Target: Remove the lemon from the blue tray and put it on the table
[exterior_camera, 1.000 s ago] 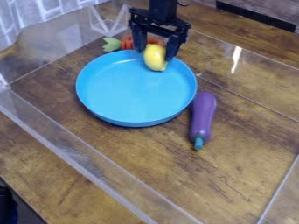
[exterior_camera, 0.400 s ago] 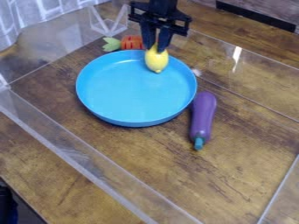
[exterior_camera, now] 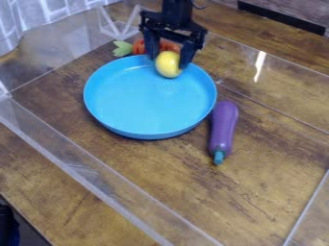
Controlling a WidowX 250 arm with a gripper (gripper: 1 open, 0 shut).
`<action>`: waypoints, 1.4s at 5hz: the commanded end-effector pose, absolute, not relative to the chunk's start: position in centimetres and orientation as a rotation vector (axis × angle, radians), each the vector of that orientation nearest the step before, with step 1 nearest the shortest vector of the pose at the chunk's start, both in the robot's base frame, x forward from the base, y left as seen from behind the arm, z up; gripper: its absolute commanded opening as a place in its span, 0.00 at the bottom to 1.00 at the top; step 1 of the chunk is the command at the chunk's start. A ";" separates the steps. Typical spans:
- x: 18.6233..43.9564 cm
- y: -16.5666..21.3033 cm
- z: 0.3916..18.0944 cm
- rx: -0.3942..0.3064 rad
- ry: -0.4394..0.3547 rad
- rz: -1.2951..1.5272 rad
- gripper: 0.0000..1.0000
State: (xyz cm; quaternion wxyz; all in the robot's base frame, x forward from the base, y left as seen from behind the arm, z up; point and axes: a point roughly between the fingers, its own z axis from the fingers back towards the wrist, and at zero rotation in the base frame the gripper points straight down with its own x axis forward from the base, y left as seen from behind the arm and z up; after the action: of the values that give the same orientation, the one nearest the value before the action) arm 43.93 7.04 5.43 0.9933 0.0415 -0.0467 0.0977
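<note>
While its fingers stand spread wide, the claw (exterior_camera: 171, 60) straddles the lemon (exterior_camera: 167, 63) in the blue tray (exterior_camera: 129, 106).

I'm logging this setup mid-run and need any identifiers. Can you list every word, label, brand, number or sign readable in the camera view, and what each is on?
None: no readable text appears anywhere in this view.
The blue tray, lemon, eggplant and carrot carry no labels.
The gripper is plain black, with no visible marking.
The table shows only wood grain and reflections.
</note>
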 end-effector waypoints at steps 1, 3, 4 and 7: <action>44.5 7.4 7.1 0.088 -0.141 0.204 0.00; 44.7 7.1 6.6 0.086 -0.131 0.203 0.00; 44.8 6.9 6.4 0.086 -0.126 0.202 0.00; 44.7 6.3 5.8 0.083 -0.113 0.197 0.00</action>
State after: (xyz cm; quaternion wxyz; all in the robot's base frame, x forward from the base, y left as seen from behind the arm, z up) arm 44.24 6.97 5.09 0.9929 0.0419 -0.0432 0.1024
